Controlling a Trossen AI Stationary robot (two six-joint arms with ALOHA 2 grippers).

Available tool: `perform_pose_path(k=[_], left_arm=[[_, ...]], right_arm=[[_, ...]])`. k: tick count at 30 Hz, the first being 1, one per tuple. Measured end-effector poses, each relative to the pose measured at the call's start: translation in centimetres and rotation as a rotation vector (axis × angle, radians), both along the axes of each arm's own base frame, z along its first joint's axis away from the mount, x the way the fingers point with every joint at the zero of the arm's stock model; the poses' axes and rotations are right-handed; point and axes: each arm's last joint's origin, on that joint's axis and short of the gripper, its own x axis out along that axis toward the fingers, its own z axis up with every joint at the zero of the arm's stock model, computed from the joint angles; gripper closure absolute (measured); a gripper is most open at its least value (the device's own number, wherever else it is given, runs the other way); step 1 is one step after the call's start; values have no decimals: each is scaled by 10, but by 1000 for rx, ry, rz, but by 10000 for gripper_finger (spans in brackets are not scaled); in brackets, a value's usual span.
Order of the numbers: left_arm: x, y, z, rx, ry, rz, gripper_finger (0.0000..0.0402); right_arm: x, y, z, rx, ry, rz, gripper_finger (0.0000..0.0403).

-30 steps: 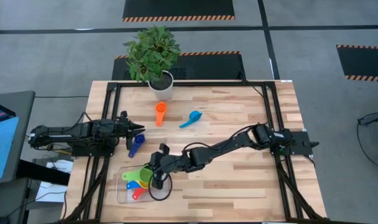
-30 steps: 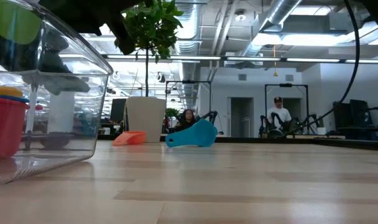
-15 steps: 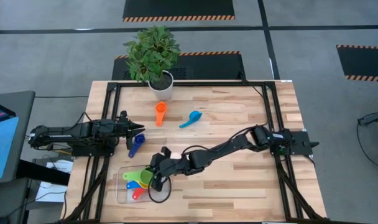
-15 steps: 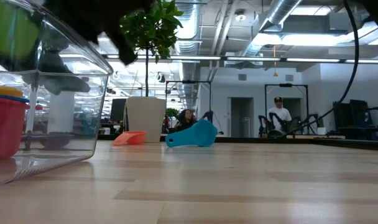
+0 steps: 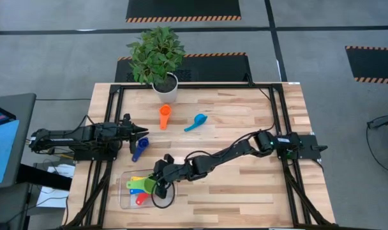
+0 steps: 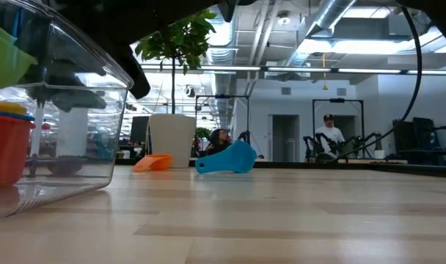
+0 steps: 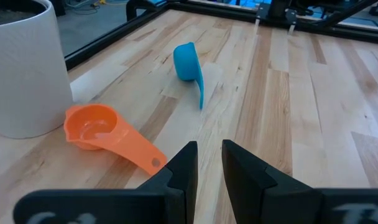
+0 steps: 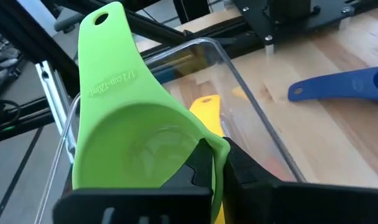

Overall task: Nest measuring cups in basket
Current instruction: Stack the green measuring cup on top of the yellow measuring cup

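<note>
My right gripper reaches from the right over the clear basket near the table's near-left corner and is shut on the green cup. Yellow, light blue and red cups lie in the basket. The dark blue cup lies on the wood beyond the basket, just under my left gripper, which waits slightly open at the left edge. Orange and blue cups lie near the white plant pot. My right gripper holds the green cup by the bowl's rim, on the side away from the handle, one finger inside the bowl and one outside. The fingers come slanting down from the table's right. The cup is lifted, tilted, its handle pointing away over the basket.
The potted plant stands at the far edge, left of centre. Black frame rails run along the table's sides. The wood to the right of the basket and in the middle is open. People show far back in the room in the low view.
My right gripper has moved down and slightly toward the near edge with the green cup, which now sits lower inside the basket's walls in the low view. The other cups and the left arm have stayed put.
</note>
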Motion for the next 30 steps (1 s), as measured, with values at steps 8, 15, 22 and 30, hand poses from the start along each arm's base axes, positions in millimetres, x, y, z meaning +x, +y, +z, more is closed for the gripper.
perform_pose_path(k=[8, 15, 22, 30], left_arm=[[0, 0, 0, 0, 1, 0, 340], [0, 0, 0, 0, 1, 0, 340], [0, 0, 0, 0, 1, 0, 340], [0, 0, 0, 1, 2, 0, 340]], right_arm=[[-1, -1, -2, 20, 22, -13, 376], [-1, -1, -2, 20, 24, -13, 344], [0, -2, -2, 22, 24, -17, 289], [1, -7, -2, 58, 23, -41, 235]])
